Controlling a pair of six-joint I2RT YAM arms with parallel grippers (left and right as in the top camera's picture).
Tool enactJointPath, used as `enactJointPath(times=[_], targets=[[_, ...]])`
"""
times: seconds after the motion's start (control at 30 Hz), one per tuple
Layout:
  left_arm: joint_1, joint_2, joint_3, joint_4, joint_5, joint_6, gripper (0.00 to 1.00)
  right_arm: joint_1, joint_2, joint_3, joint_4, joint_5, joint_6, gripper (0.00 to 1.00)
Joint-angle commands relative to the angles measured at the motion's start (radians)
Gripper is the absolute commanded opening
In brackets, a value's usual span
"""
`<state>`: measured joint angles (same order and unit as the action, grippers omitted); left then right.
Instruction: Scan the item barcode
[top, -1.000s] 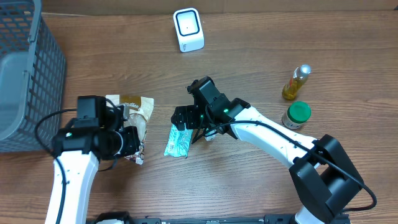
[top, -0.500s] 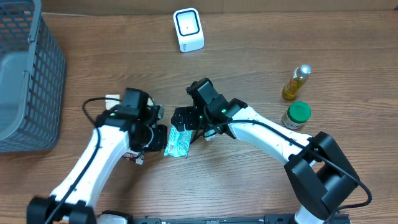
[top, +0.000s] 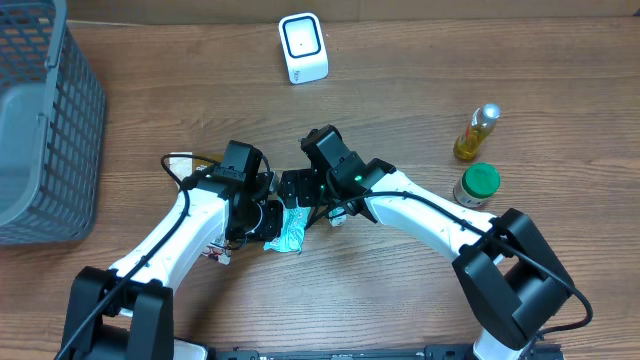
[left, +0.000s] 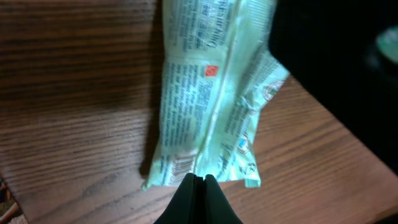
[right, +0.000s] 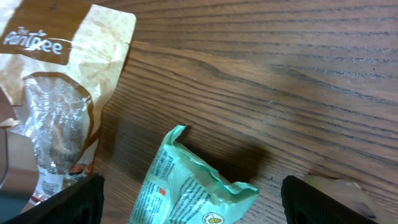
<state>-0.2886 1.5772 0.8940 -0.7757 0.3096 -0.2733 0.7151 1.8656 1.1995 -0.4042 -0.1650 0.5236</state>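
Overhead looks straight down on the whole table (top: 150, 100) — both wrist cameras sit close, angled down at the wood, and all three share the green packet (top: 290, 232).

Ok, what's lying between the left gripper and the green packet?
Nothing. In the left wrist view the shut left gripper has its tips right at the green packet, on its near edge, and no strip of table shows between them.

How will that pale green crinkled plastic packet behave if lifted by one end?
Probably floppy: the pale green plastic packet is creased and wrinkled. Likely light: it looks thin and fairly flat. Its glossy film may slide when pushed.
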Motion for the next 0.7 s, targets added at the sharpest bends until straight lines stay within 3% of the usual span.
enactJointPath(times=[0.0,0.27,0.47,0.67], targets=[[-0.01,0.032,-0.007,0.006,-0.013,-0.024,0.04,0.006,0.011,-0.003,0.006,0.016,0.0,0.88],[-0.019,0.08,-0.007,0.027,-0.013,-0.03,0.04,0.006,0.011,-0.003,-0.016,0.015,0.012,0.87],[-0.026,0.089,-0.007,0.037,-0.018,-0.03,0.04,0.016,0.011,-0.003,-0.022,0.015,0.034,0.78],[-0.026,0.089,-0.007,-0.016,-0.193,-0.103,0.04,0.05,0.011,-0.003,-0.018,0.016,0.034,0.79]])
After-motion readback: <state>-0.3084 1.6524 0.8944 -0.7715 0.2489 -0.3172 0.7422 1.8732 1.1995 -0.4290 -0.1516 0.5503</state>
